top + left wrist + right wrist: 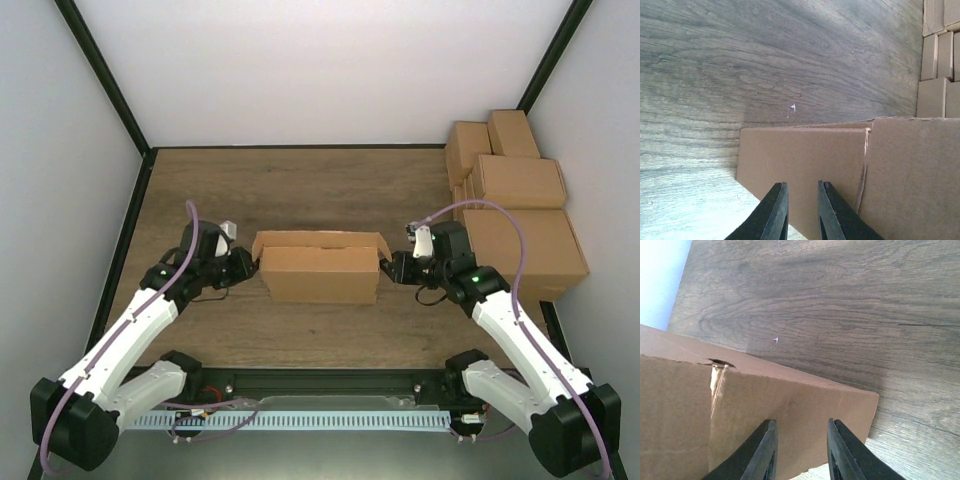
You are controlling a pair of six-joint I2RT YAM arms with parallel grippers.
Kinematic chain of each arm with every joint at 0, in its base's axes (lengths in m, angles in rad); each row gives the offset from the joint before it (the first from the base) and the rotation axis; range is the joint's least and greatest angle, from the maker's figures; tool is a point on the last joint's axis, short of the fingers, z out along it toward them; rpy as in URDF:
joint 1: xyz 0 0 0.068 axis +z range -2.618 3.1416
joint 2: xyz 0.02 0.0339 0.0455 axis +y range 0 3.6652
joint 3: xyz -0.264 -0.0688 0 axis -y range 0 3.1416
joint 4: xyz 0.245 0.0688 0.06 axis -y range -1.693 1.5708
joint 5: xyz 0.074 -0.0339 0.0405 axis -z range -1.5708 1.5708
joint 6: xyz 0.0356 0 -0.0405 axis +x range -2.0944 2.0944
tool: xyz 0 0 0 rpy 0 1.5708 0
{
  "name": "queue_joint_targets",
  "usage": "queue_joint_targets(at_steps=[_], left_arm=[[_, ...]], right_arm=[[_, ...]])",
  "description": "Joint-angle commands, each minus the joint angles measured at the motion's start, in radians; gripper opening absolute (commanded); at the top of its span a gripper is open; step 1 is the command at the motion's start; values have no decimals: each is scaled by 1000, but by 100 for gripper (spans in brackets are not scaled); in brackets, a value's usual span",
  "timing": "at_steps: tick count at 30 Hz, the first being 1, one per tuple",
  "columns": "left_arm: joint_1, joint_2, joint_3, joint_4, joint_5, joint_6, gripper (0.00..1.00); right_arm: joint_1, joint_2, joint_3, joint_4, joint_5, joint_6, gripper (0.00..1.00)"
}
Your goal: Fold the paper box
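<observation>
Item 1, paper box: I am seeing it sitting on the wood-grain table as a shallow brown carton, squarely between the two grippers. A lighter strip of cardboard is showing along its far edge. In the left wrist view the box is showing a vertical seam with a small tear at its top. In the right wrist view the box is showing a small hole where a crease meets its edge.

Item 2, left gripper: it is sitting at the box's left end. From its own camera the left gripper is showing its black fingers slightly spread, with bare cardboard visible through the narrow gap and nothing pinched.

Item 3, right gripper: it is sitting at the box's right end. Seen from the wrist, the right gripper is holding its fingers a little wider apart, over the box's end panel, gripping nothing.

Item 4, finished cartons: they are standing stacked to the right of the box and beyond it, well apart from it.

Item 5, purple cables: one is running along each arm, away from the box.
</observation>
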Motion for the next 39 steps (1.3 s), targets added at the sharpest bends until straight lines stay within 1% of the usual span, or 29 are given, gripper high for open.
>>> queue_joint_targets(at_steps=[1,3,9,12,15,17,21,24,29,33,34,37,39], left_arm=[[-16,-23,-6,-17,11,21,19],[-16,-25,-4,-22,1,23,20],[-16,-41,0,-42,-21,32,20],[-16,-49,7,-66,-46,41,23],[-15,-53,18,-104,-90,50,27],[-16,-59,25,-139,-158,45,29],[-16,-93,35,-184,-263,25,30],[-15,-121,51,-202,-309,26,31],[-16,-145,94,-208,-319,91,31],[-16,-154,142,-227,-341,124,32],[-16,-158,154,-231,-355,129,33],[-16,-180,187,-245,-401,127,44],[-16,-211,202,-244,-412,132,52]], right_arm=[[14,4,-1,9,-14,15,31],[15,14,-7,7,-6,29,34],[14,4,-67,53,10,92,35],[14,3,-76,65,32,108,36],[15,9,-77,66,58,117,37],[15,15,-78,65,74,122,37],[14,21,-75,51,116,142,37],[15,9,-77,43,147,154,37],[15,-11,-65,10,206,171,37],[14,-37,-28,-61,299,221,39],[14,-47,-20,-80,336,238,40],[15,-74,4,-137,421,276,41],[14,-96,24,-159,441,281,42]])
